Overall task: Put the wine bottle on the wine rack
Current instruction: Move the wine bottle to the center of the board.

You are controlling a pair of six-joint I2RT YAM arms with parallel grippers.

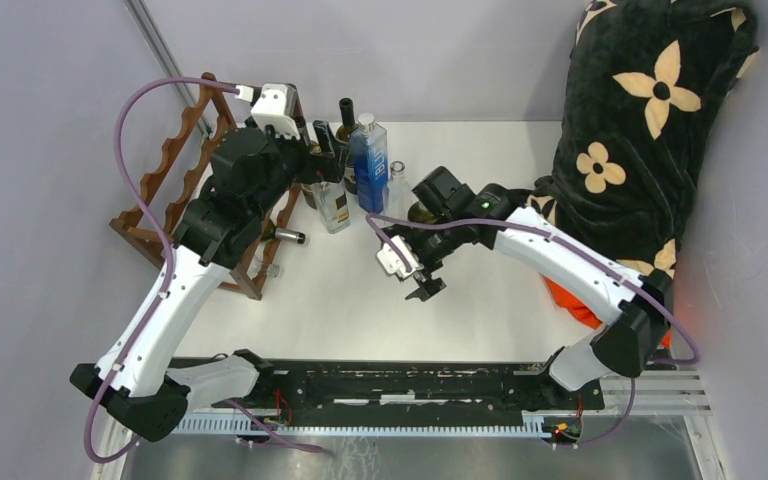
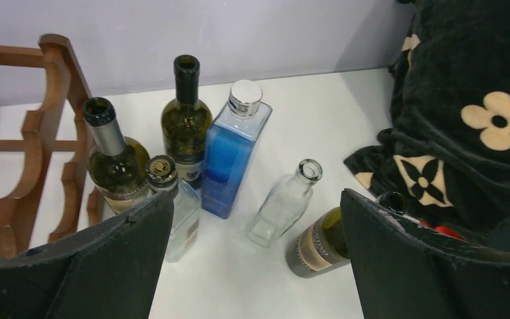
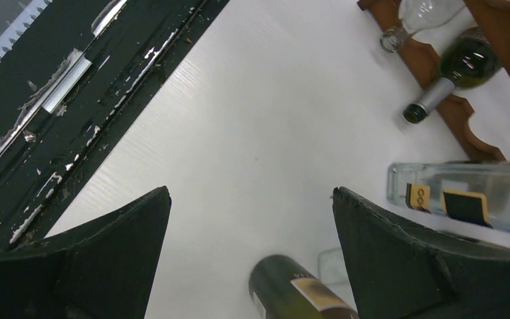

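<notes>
Wine bottle (image 2: 186, 129) upright (neck up)

The top view looks steeply down from above and behind the near edge, taking in the whole table (image 1: 490, 310). The left wrist camera sits close by the far-left corner, facing the far edge across the standing bottles (image 2: 187, 129). The right wrist camera looks down from mid-bench toward the near-left, and all three views share the wine rack (image 3: 471, 133).

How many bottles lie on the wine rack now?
2: a dark green wine bottle and a clear glass bottle beside it, at the wine rack's near end. The left arm may hide more.
</notes>
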